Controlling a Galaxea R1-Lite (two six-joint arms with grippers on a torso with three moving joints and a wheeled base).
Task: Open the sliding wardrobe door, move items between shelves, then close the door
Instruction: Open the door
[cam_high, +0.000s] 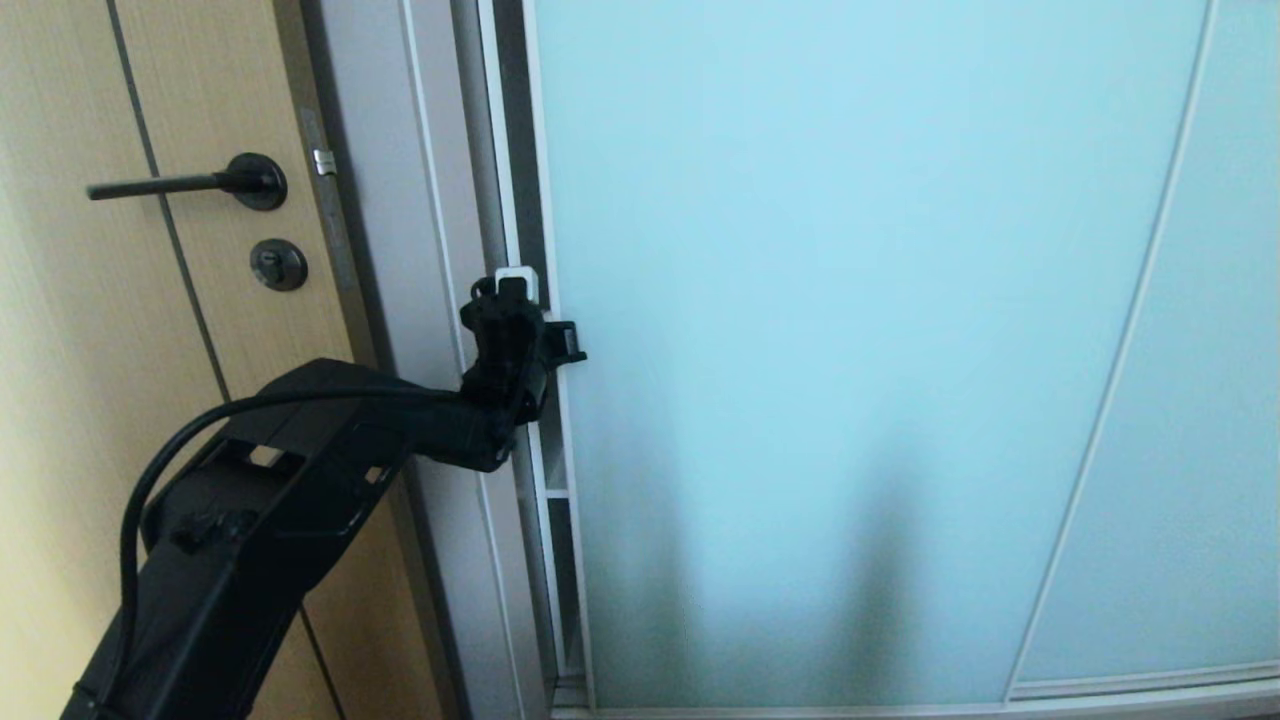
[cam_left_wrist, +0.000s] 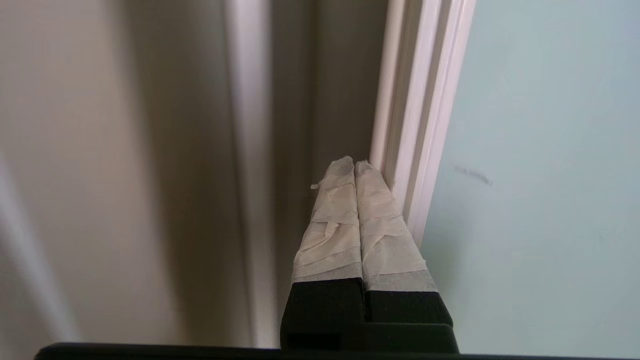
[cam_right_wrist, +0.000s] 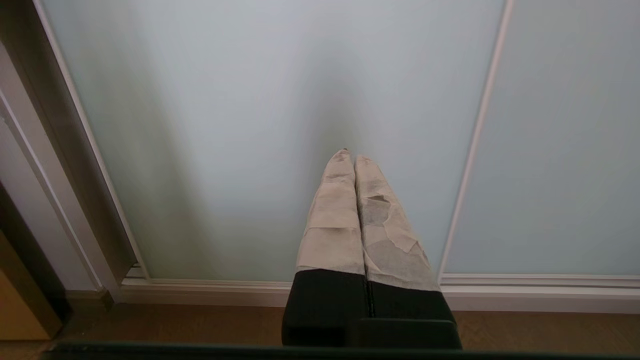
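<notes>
Sliding door (cam_high: 850, 350): frosted glass, matt pale aqua, smooth, set in a thin satin silver-white frame (cam_left_wrist: 415, 150). Wooden door (cam_high: 90, 400): light wood-grain veneer, matt, with dark inlaid lines. Lever handle (cam_high: 180, 183): matt black metal; strike plate (cam_high: 323, 162): bright metal. Left claw (cam_left_wrist: 355, 165) and right claw (cam_right_wrist: 350, 157): fingers wrapped in cream paper-like tape, wrinkled, torn and soiled on the right one, over matt black ribbed plastic. Left arm (cam_high: 250, 520): matt black casing with a smooth black cable. Floor (cam_right_wrist: 200, 325): brown wood, low sheen.
</notes>
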